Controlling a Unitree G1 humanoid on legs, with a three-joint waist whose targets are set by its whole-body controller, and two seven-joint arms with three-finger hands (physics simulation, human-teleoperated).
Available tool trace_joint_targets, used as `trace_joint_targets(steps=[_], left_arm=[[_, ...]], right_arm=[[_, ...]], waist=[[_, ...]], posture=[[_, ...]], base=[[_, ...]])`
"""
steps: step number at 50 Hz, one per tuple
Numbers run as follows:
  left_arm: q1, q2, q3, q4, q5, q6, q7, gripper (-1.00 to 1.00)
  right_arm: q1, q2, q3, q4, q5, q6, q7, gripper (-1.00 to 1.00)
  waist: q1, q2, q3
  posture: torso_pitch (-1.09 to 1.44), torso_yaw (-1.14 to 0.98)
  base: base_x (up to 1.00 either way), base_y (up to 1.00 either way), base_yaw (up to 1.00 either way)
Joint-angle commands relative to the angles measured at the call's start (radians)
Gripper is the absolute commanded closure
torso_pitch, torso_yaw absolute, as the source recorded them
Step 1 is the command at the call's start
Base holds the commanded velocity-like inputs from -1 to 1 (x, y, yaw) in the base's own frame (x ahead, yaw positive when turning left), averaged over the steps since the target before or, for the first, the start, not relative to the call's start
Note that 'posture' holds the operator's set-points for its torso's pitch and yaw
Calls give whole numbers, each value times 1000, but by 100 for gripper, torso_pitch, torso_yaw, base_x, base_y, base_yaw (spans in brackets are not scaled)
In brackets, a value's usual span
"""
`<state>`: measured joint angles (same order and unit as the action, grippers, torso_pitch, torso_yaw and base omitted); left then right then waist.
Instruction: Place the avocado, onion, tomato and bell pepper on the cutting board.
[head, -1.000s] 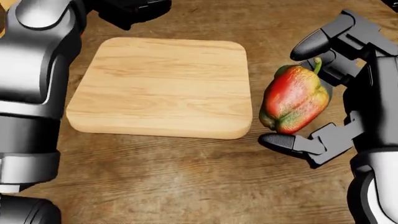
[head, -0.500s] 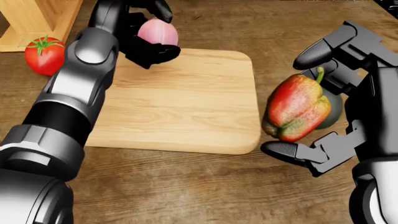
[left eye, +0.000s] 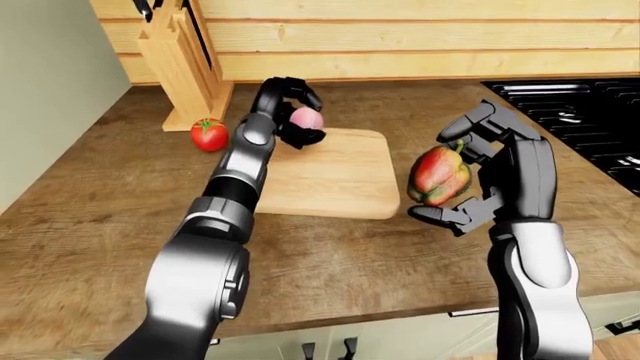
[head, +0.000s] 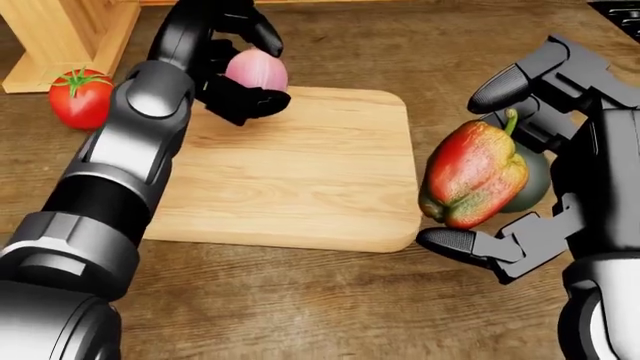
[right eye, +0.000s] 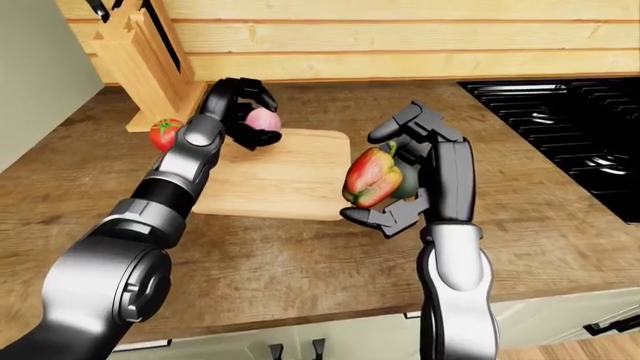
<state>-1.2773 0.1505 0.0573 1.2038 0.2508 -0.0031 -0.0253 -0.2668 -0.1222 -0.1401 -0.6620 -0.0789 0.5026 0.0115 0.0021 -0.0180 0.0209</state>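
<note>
**Desk:** While both hands carry produce, what could spoil the shot nearest the camera?

**Photographer:** Start with the right hand (head: 500, 161). Its fingers are spread wide yet closed around the bell pepper (head: 474, 174), one tip above the stem, one under the base. The pepper hangs just beside the cutting board (head: 300, 180), off its right edge in the head view. Judged from that loose-looking cage, a quick swing toward the board could roll it out onto the counter (head: 300, 307). A dark rounded shape sits behind the pepper; it may be the avocado, but I cannot say for certain.

**Desk:** And farther off?

**Photographer:** The left hand (head: 240, 71) curls tightly round the pink onion (head: 257, 72) over the board's top-left corner. Released from there, the onion could roll off the edge. Beyond it the tomato (head: 79, 97) rests on the counter near the knife block (left eye: 180, 64), untouched; the forearm could nudge it when it moves that way.
</note>
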Motion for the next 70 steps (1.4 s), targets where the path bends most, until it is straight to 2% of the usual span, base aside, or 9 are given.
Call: trace_joint_targets(steps=[1,15,19,21,26,29,52,62,70], left_arm=[[-47,8,5,-44,-5,-31,7,58],[-37,7,2,-46,-2,-31,-7,-15],[-34,7,1,-46,0,-30,-9,-23],[-33,7,1,-47,1,-27,-10,-65],[-32,6,2,-48,2,-24,-11,-62],[-34,7,0,-46,5,-27,-11,-96],[-42,22,7,-99,-2,2,3,-100],[44,57,-2,-610,8,311,-65,-100],[159,82,12,-1081,40,611,-147,-100]], right_arm=[[-20,-7,-10,-33,-2,-34,-7,100],[-8,-6,-14,-37,-3,-38,-6,100],[-4,-4,-13,-37,-2,-41,-6,100],[-4,-5,-15,-36,-3,-41,-7,100],[0,-4,-14,-32,-3,-48,-8,100],[1,-3,-13,-32,-4,-49,-9,100],[-12,-6,-13,-35,-3,-38,-6,100],[-67,-21,-9,-50,-10,16,-5,100],[-207,-54,11,-11,-50,131,12,100]], waist=[[0,-1,-29],[2,-4,-31],[2,-4,-32],[2,-4,-33],[1,-4,-35],[1,-4,-36],[0,-2,-39],[-4,5,-28],[-5,11,-17]], posture=[[0,0],[0,0],[0,0],[0,0],[0,0],[0,0],[0,0],[0,0],[0,0]], base=[[0,0,0],[0,0,0],[0,0,0],[0,0,0],[0,0,0],[0,0,0],[0,0,0],[0,0,0],[0,0,0]])
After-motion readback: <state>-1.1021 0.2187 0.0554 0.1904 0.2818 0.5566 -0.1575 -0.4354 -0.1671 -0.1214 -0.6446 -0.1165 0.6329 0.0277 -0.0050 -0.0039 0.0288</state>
